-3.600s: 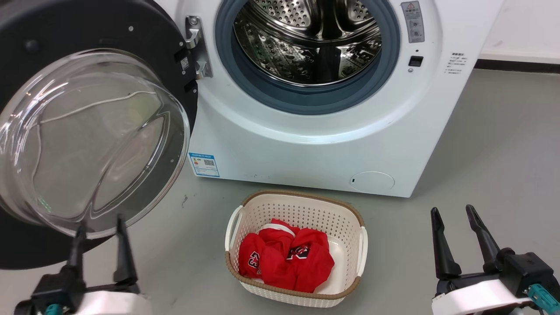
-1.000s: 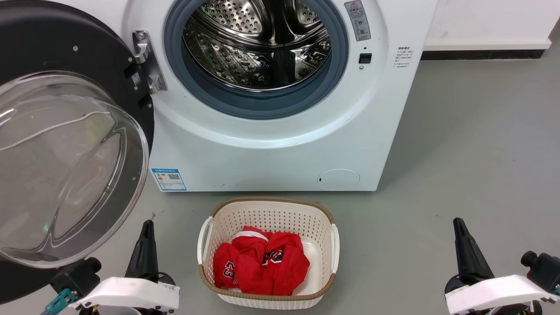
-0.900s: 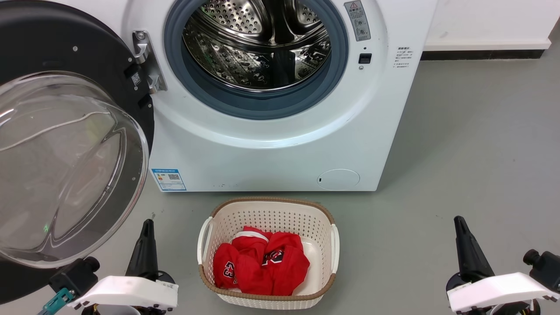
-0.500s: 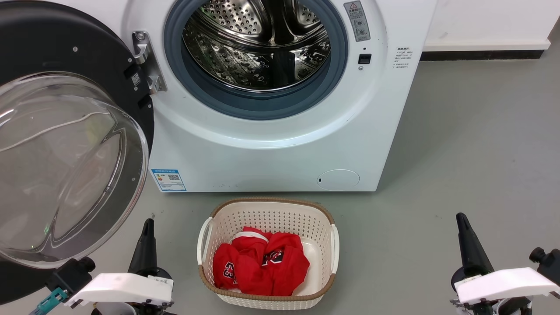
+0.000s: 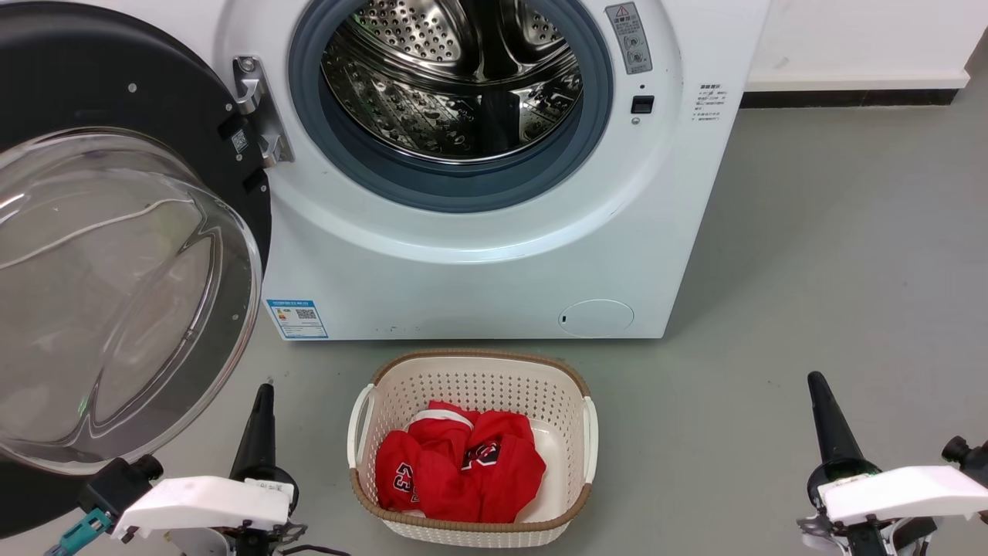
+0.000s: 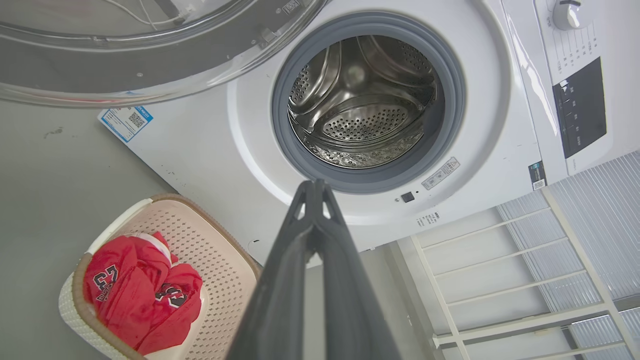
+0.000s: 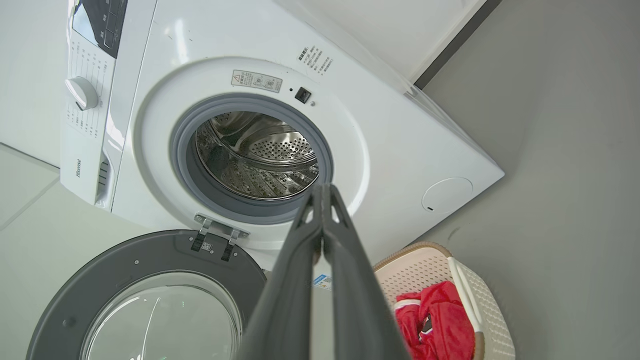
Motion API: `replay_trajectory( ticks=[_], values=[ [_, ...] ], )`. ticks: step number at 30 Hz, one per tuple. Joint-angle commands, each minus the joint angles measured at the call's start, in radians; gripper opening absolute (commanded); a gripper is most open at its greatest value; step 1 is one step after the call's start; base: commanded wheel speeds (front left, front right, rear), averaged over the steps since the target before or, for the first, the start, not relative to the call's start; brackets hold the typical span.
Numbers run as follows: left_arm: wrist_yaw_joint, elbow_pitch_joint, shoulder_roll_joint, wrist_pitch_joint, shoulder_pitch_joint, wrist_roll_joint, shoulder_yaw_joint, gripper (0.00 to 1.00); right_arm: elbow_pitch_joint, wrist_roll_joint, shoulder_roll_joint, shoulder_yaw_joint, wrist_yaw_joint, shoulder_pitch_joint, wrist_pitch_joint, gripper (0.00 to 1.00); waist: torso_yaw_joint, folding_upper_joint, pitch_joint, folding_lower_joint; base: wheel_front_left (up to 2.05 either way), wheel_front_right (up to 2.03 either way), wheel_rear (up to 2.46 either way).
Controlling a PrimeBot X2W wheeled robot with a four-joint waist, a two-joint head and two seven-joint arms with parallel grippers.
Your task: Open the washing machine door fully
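The washing machine door (image 5: pixel 116 255) is swung wide to the left of the white machine (image 5: pixel 478 255), its black ring and clear glass bowl facing me. Its hinge (image 5: pixel 258 108) sits left of the bare steel drum opening (image 5: pixel 451 77). The door's glass edge (image 6: pixel 150 60) crosses the top of the left wrist view, and part of the door (image 7: pixel 145 295) lies at the lower left of the right wrist view. My left gripper (image 5: pixel 258 421) is low at the lower left, below the door and apart from it, fingers pressed together (image 6: pixel 314 187). My right gripper (image 5: pixel 826 417) is shut at the lower right (image 7: pixel 322 192), holding nothing.
A white basket (image 5: pixel 471 378) with a brown rim holds red clothes (image 5: pixel 459 467) on the grey floor, in front of the machine and between my two grippers. A white wall with a dark skirting (image 5: pixel 841 96) runs behind on the right.
Since 3.6 s ago the camera has shifted, both grippers have gone from open to shut and turned edge-on. Over the last second both arms barely moved; the door has stayed put.
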Motion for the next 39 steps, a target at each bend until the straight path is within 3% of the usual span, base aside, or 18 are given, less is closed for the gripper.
replay_trajectory(
  ticks=[1,39],
  values=[
    [-0.004,-0.005,0.003,0.007,-0.025,-0.030,0.004,0.00,-0.004,0.035,-0.007,-0.003,0.000,-0.026,0.006,0.00,0.000,0.0000,0.000,0.0000,0.00,0.00,0.00],
    [-0.015,0.041,0.003,0.098,-0.058,-0.384,0.022,0.00,0.039,0.396,-0.004,-0.035,0.000,-0.071,0.093,0.00,-0.003,0.0000,-0.005,0.0000,0.00,0.00,0.00]
  ],
)
